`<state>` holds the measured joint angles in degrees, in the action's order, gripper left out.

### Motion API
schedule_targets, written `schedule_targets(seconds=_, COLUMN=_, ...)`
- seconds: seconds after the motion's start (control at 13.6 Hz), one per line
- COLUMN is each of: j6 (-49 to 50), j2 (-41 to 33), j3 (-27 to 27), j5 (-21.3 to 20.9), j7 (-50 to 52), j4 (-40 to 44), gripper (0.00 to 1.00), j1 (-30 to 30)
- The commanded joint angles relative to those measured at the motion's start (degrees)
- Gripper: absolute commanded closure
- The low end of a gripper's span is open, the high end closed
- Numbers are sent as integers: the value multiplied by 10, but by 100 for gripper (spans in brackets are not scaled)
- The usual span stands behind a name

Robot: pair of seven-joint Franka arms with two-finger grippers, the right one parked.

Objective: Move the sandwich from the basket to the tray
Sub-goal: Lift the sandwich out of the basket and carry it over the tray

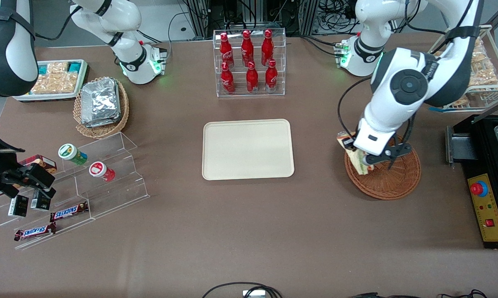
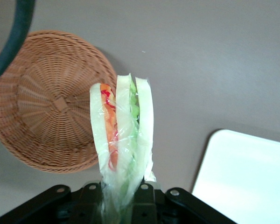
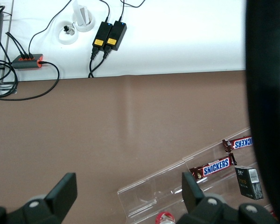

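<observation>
Clenched fingers (image 2: 122, 196) lift sandwich (image 2: 122, 135) above basket's (image 1: 393, 182) tray-side (image 1: 247, 150) rim.

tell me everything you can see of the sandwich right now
The sandwich is a wedge of pale bread slices with red, orange and green filling along its cut edge, wrapped in clear plastic film. It stands on end, gripped at one end by the gripper, whose fingers are shut on it. It is lifted clear of the reddish-brown wicker basket, touching nothing else, hanging over the basket's rim on the side toward the cream tray.
</observation>
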<state>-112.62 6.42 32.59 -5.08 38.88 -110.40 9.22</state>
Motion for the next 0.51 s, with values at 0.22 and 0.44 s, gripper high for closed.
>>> schedule_targets(seconds=0.22, j6=16, j2=47, j3=60, j5=-7, j7=35, j4=34, gripper=95, j1=-16)
schedule_targets(seconds=0.44, j6=14, j2=77, j3=59, j5=-14, j7=42, j4=46, gripper=96, j1=-56)
